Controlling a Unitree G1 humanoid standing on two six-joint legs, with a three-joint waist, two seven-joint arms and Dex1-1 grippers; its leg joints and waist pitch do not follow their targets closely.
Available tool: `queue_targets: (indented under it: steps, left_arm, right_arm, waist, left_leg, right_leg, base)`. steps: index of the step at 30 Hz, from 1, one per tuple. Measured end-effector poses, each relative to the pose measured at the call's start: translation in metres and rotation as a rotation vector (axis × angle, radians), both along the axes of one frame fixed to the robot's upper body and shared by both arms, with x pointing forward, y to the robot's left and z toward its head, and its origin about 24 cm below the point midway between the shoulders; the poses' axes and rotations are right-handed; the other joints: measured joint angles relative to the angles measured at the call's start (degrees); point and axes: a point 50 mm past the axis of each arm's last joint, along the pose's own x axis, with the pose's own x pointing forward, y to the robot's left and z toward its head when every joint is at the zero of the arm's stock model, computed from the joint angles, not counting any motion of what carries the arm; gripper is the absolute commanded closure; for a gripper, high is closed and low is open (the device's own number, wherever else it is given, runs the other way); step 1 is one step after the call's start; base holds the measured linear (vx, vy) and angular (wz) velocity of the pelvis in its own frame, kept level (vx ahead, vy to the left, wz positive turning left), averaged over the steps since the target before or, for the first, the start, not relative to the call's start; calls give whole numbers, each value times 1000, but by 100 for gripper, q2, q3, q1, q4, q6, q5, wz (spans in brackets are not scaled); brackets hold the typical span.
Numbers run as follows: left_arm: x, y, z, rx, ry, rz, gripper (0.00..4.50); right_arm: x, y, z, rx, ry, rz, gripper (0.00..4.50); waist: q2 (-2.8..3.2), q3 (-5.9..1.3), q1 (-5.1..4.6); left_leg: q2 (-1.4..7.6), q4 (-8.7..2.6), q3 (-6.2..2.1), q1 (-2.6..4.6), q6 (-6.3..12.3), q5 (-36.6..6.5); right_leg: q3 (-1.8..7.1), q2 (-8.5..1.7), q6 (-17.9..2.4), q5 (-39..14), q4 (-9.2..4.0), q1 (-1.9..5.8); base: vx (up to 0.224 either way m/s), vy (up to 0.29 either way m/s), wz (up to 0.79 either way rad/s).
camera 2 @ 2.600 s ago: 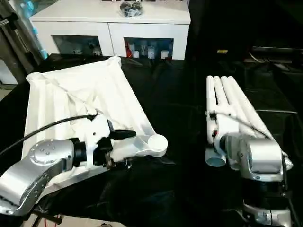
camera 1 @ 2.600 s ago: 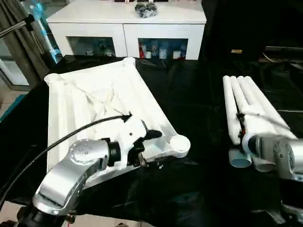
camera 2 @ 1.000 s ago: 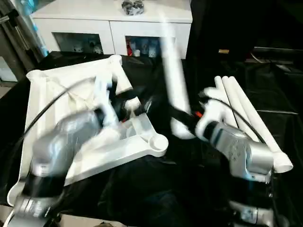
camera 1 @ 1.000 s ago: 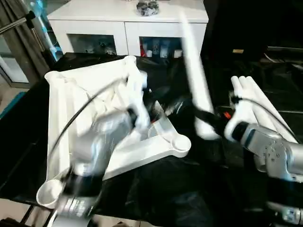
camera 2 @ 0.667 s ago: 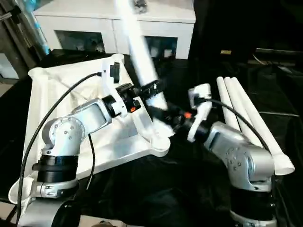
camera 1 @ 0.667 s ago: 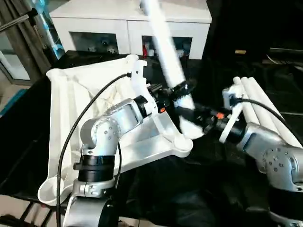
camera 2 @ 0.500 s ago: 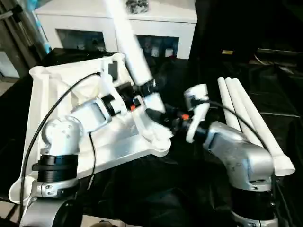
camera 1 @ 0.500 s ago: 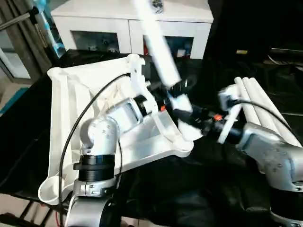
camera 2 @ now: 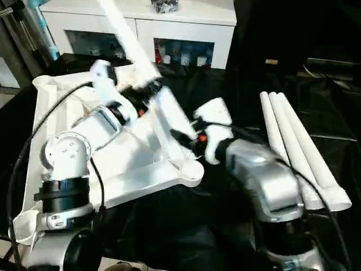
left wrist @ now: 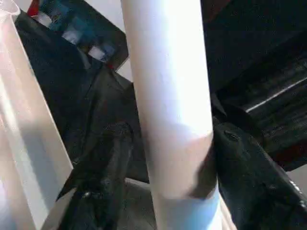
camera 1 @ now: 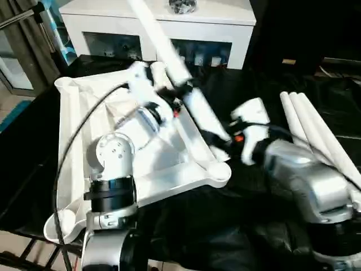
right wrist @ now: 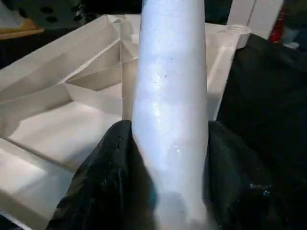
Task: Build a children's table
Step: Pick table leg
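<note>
Tabletop [camera 1: 84,118]: white plastic, lying underside up on the black-covered surface [camera 1: 225,237], ribs and round corner sockets showing.

Raised leg [camera 1: 169,59]: white tapered tube, slanting over the tabletop's right-hand rim, thick end low near the nearest right corner socket [camera 1: 219,172], thin end high toward the white cabinet [camera 1: 158,25].

Left gripper [left wrist: 165,158]: black fingers [left wrist: 103,167] closed on either side of the raised leg, touching it (grip sits partway up the tube, above the tabletop's rim).

Right gripper [right wrist: 168,158]: black fingers [right wrist: 112,167] clamped on the raised leg's thicker lower part, just beside the corner socket.

Spare legs [camera 2: 296,152]: three white tubes lying side by side on the black surface, well apart to the tabletop's right.

Cabinet: behind the tabletop, with glass-fronted compartments.
</note>
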Motion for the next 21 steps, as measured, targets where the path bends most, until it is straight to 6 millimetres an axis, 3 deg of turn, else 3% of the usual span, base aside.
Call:
queue_targets:
  steps: [7, 20, 21]
  left_arm:
    - [-2, -5, 1, -34, 9, -41, 237]
    - [-4, -6, 6, -75, -8, -63, 263]
    - [-4, -6, 6, -78, -14, -67, 264]
  right_arm:
    - [2, 6, 6, 1, -34, 11, 257]
    - [2, 7, 8, 8, -57, 9, 257]
    - [2, 7, 9, 9, -60, 9, 222]
  waist:
    - [0, 0, 0]
    - [0, -1, -3]
    - [0, -1, -3]
  left_leg:
    - [0, 4, 0, -5, 2, -1]
    - [0, 6, 0, -5, 2, 0]
    - [0, 6, 0, -5, 2, 0]
  right_leg:
    - [0, 0, 0, 0, 5, -5]
    - [0, 0, 0, 0, 8, -6]
    - [0, 0, 0, 0, 8, -6]
  base:
    - [0, 0, 0]
    - [0, 0, 0]
    - [0, 0, 0]
